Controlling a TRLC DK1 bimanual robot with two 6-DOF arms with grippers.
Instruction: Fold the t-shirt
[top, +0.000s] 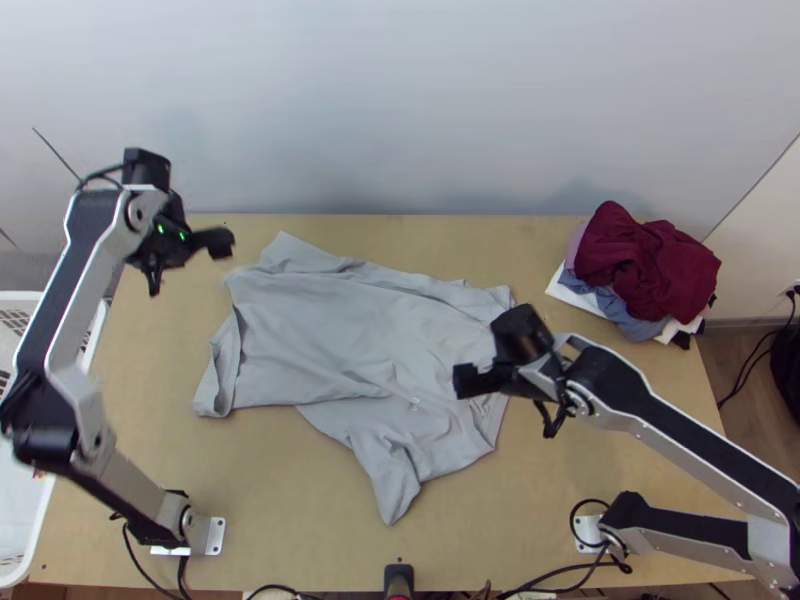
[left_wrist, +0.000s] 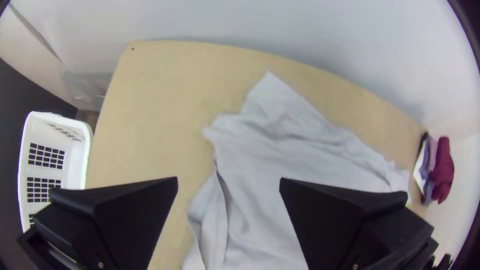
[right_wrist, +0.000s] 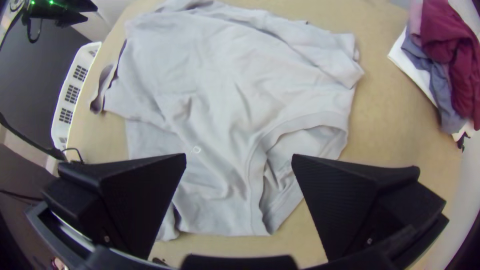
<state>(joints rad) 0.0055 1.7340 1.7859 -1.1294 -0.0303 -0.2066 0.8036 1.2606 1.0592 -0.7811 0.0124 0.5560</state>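
T-shirt lies rumpled and partly doubled over across the middle of the desk. Left gripper is above the desk's far left, right gripper above the T-shirt's right part, both with fingers wide apart.

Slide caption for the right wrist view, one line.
Open right gripper above a rumpled grey T-shirt, white laundry basket and maroon-topped clothes pile beyond.
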